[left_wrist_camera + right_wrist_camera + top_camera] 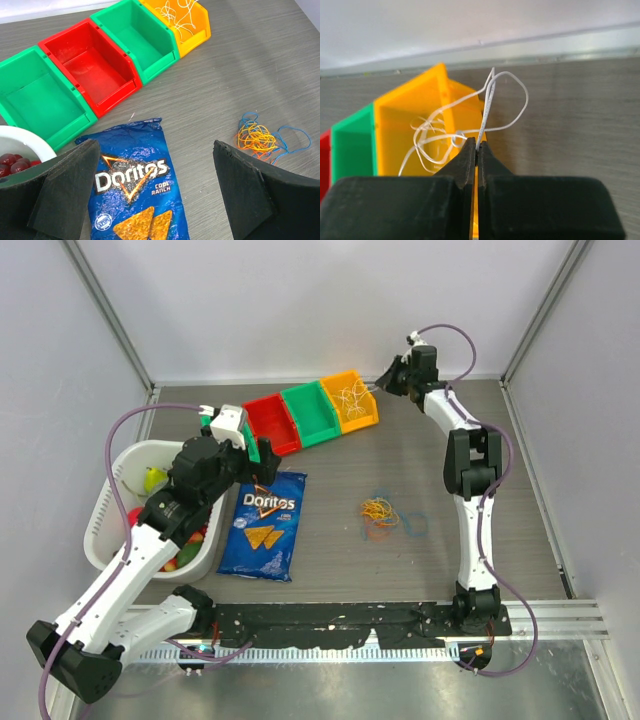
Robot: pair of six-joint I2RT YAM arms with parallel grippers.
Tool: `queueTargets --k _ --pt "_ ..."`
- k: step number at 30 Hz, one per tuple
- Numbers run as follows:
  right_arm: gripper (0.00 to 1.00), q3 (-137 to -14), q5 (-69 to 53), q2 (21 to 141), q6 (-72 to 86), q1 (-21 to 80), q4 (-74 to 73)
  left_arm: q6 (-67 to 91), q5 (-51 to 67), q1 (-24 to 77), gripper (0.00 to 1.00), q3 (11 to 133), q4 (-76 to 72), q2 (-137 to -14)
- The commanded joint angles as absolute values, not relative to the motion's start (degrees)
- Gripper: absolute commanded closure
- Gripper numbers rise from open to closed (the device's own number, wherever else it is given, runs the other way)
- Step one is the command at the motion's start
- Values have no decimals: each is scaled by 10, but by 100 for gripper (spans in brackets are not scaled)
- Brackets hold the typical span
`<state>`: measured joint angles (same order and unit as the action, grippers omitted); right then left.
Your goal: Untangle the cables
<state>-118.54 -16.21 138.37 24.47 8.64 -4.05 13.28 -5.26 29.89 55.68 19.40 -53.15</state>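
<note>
1. White cable (488, 102) pinched in right gripper (476, 145), jaws clenched on it; its loop stands above the fingertips; more white strands (352, 395) lie in the orange bin (405, 115).
2. Orange, yellow and blue tangle (256, 137) loose on table (240, 75); right of Doritos bag (132, 185), apart from it.
3. Left gripper (156, 150) released, jaws wide; hangs above the bag.

Four bins (305, 412) sit in a row at the back of the table (340, 565), touching side by side. The end bin (362, 420) on the rt has thin cables (352, 395) in it. R gripper (385, 380) is just by that bin's rt side, w/ one strand (487, 105) btwn its fingers. A chip bag (265, 525) lies flat in front of the bins. A cable pile (380, 510) lies rt of the bag, apart from it. A basket (100, 515) sits just left of the bag. L gripper (250, 445) hangs over the bag's top end.
</note>
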Motion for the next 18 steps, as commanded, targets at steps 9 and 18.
queueTargets --k 9,18 --pt "99 -1188 -81 1333 133 178 -112 139 -45 300 0 556 162 -541" --pt "99 -1152 126 1270 77 228 -101 140 -43 301 0 556 162 -540"
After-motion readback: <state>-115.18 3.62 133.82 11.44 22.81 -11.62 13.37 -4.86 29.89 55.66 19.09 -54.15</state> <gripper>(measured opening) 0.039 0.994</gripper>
